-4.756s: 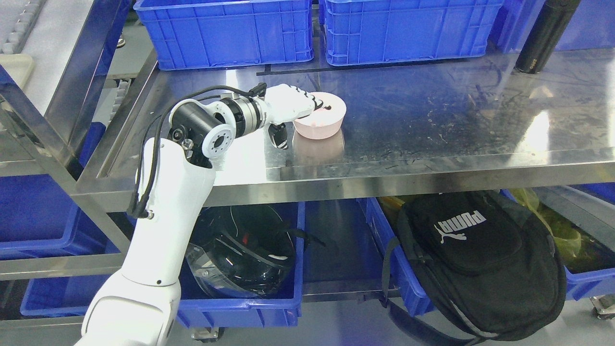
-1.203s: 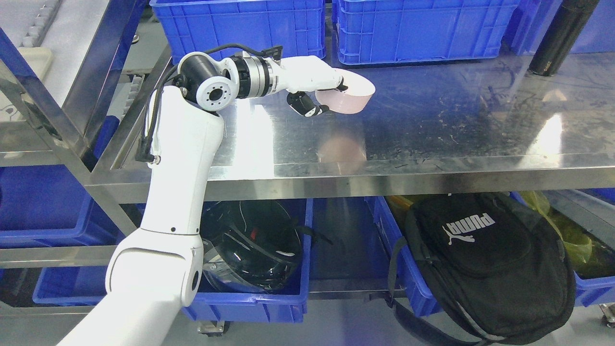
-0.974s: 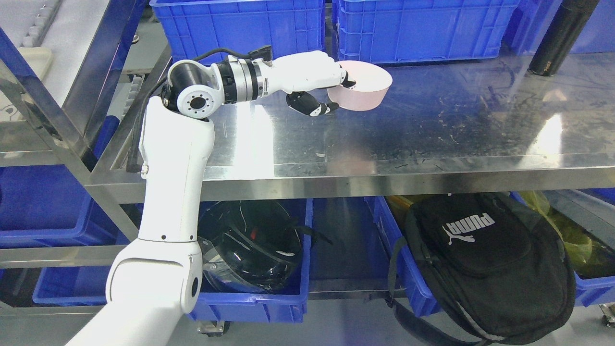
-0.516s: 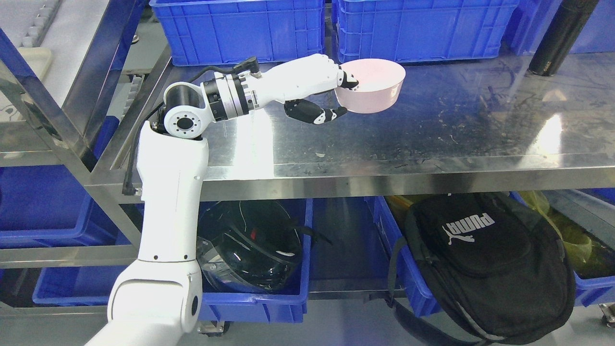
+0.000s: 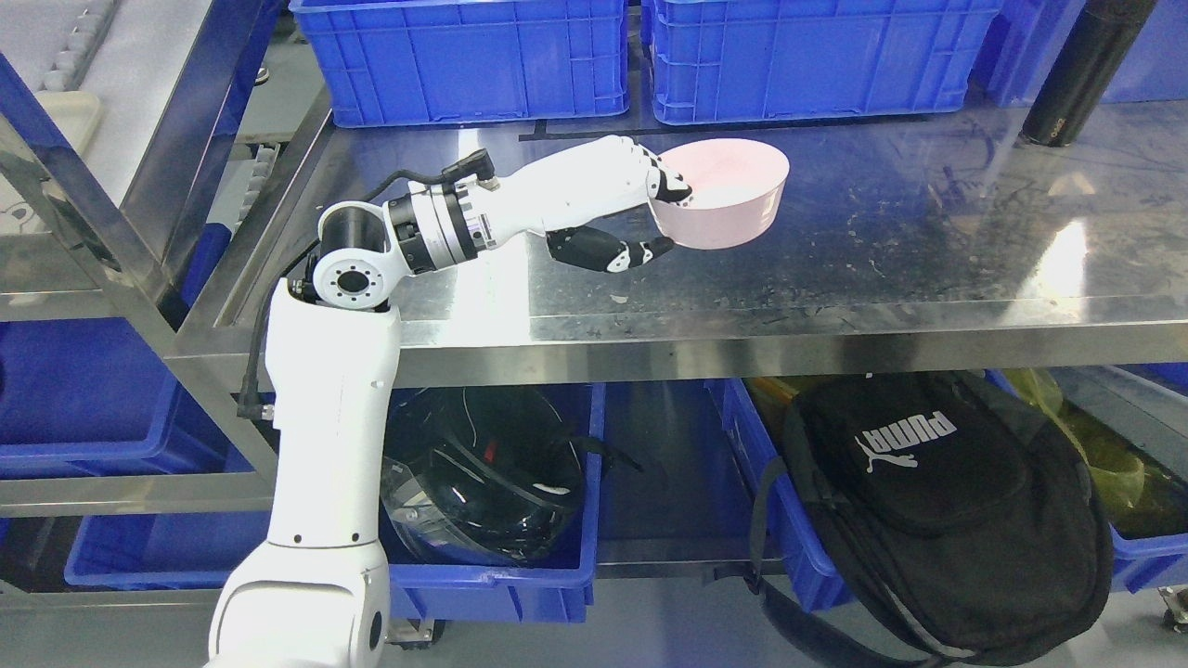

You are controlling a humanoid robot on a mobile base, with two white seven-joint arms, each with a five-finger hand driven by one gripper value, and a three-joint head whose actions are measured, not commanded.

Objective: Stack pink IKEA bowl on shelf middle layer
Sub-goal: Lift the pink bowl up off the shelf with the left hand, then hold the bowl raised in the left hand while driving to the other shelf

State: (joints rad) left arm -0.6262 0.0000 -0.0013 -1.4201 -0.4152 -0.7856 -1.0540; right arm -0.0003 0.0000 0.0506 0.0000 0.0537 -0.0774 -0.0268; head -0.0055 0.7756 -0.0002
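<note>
A pink bowl [image 5: 729,204] hangs upright well above the steel shelf [image 5: 882,232], its opening facing up. My left hand [image 5: 661,215] is shut on the bowl's left rim, with the upper fingers [image 5: 670,178] hooked over the edge and the black-tipped thumb under the wall. The white left arm rises from the bottom left and reaches over the shelf's front edge. No second bowl shows on this shelf.
Two blue crates [image 5: 464,56] [image 5: 817,51] stand along the back of the shelf. A black cylinder [image 5: 1077,74] leans at the back right. Below, a blue bin holds a black helmet [image 5: 483,473], and a black backpack [image 5: 937,510] sits at lower right.
The left hand lifted the bowl off the shelf, carried it right, and over the last half second lowered it slightly toward the shelf. The camera shifted early on.
</note>
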